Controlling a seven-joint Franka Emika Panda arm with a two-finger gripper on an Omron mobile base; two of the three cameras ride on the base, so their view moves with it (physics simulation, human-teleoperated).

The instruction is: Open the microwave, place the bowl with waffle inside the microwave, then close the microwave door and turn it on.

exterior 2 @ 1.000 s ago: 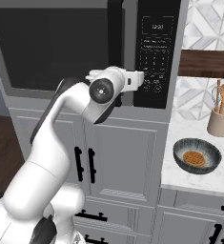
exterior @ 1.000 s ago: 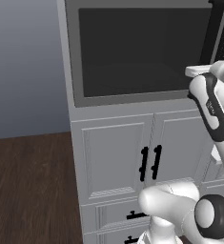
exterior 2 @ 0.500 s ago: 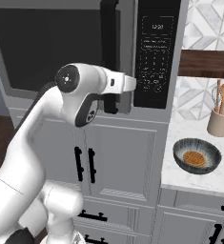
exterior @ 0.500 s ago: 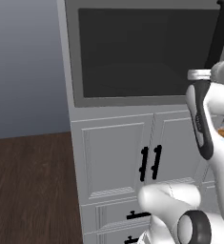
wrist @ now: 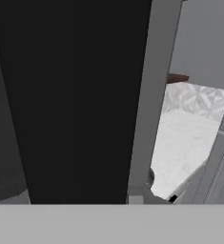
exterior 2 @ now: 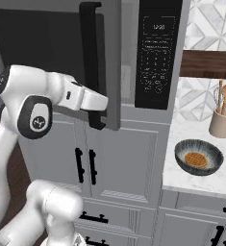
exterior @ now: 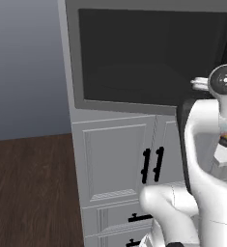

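A large boxy grey microwave (exterior 2: 133, 53) with a black speckled control panel sits built in above grey panelled cabinet doors (exterior 2: 129, 158) with short black handles. Its wide grey-framed microwave door (exterior: 148, 58), with a big dark glass window, stands swung partly out from the body, its long thick black bar handle (exterior 2: 89, 53) showing in the right base view at the door's free edge. The white robot arm reaches across the cabinet front to the lower end of that handle, where the white two-finger gripper (exterior 2: 98, 118) sits against the bar at the door's bottom edge; the jaws appear set around the bar, though a firm grip cannot be told. To the right, a white marbled counter (exterior 2: 182, 173) carries a small round dark-rimmed bowl (exterior 2: 199, 156) near its front left corner, well apart from the microwave. An orange-brown waffle (exterior 2: 196, 159) lies inside the bowl. A cream utensil holder (exterior 2: 222, 124) with wooden spoons stands toward the counter's back edge, behind the bowl.
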